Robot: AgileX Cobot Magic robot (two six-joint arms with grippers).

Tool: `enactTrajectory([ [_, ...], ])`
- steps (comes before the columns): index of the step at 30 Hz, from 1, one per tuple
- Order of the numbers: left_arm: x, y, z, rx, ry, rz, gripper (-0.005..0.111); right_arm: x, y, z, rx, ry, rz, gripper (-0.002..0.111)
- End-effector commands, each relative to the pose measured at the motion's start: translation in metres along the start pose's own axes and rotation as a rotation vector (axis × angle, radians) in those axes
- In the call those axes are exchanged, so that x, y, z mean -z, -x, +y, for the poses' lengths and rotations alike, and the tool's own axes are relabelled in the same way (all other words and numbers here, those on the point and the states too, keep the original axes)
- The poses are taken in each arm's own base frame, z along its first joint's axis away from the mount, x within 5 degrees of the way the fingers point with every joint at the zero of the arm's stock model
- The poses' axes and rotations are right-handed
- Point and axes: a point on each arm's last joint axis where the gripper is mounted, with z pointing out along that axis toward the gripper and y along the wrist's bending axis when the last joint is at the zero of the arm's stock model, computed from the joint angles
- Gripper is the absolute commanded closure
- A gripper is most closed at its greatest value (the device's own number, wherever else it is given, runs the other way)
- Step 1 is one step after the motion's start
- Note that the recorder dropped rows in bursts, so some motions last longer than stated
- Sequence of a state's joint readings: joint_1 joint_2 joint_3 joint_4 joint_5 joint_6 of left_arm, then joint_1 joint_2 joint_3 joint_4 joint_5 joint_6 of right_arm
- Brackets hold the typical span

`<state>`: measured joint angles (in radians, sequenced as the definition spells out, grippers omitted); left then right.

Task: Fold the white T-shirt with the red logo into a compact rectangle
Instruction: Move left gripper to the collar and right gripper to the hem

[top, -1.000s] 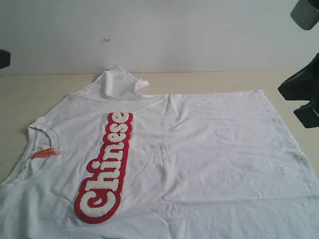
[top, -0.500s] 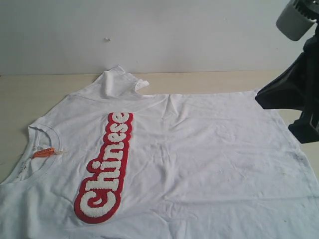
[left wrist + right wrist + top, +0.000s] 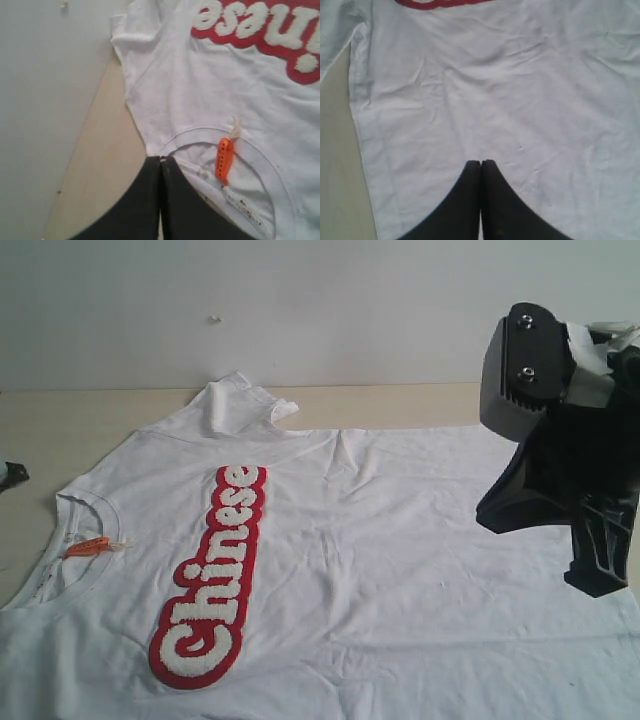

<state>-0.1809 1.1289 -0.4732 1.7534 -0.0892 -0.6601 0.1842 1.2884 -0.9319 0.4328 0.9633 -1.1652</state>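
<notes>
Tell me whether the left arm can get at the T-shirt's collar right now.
Probably yes. The left gripper is right by the collar of the white T-shirt, with nothing between them. Its jaws are shut, so they must open first.

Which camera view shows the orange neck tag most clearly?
The left wrist view: the orange neck tag is large, sharp and near the middle of the picture. The exterior view shows it only small, and the right wrist view does not show it.

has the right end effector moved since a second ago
Yes, the black right end effector came leftward, over the hem end of the white cotton T-shirt.
</notes>
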Motion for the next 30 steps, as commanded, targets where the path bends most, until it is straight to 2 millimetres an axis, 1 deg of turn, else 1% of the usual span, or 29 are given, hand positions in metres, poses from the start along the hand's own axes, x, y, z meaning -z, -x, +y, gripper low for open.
enactTrajectory([
  [1,-0.008,0.009,-0.012,-0.085,-0.054,-0.02,0.107,-0.002,-0.003,-0.005,0.055,-0.018,0.05,0.108],
  [5,-0.007,0.009,-0.012,-0.064,-0.054,-0.022,0.107,-0.002,-0.003,-0.005,0.052,-0.023,0.057,0.108],
  [8,-0.006,0.01,-0.011,0.071,-0.048,-0.023,0.107,-0.002,-0.003,-0.005,0.05,-0.022,0.053,0.108],
  [9,-0.005,0.01,-0.01,0.083,-0.043,-0.026,0.107,-0.002,-0.003,-0.005,0.052,-0.022,0.055,0.108],
  [12,0.004,0.013,-0.006,0.09,-0.013,-0.053,0.107,-0.002,-0.003,-0.005,0.042,-0.018,0.052,0.108],
  [16,0.013,0.016,-0.003,0.226,0.015,-0.079,0.107,-0.002,-0.002,-0.004,0.006,-0.013,0.045,0.108],
  [18,0.014,0.017,-0.002,0.263,0.02,-0.085,0.107,-0.002,-0.002,-0.004,-0.008,-0.004,0.042,0.108],
  [23,0.011,0.011,0.001,0.26,0.064,-0.025,0.107,-0.002,-0.002,-0.003,-0.113,-0.006,0.04,0.108],
  [25,0.008,0.008,0.001,0.22,0.07,0.004,0.107,-0.002,-0.002,-0.004,-0.121,-0.012,0.037,0.108],
  [28,-0.002,0.007,0.001,0.076,0.041,0.031,0.107,-0.002,-0.006,-0.009,-0.041,-0.069,0.084,0.108],
  [30,-0.014,0.01,0.006,0.068,0.016,0.033,0.107,0.0,-0.012,-0.016,0.036,-0.14,0.158,0.108],
])
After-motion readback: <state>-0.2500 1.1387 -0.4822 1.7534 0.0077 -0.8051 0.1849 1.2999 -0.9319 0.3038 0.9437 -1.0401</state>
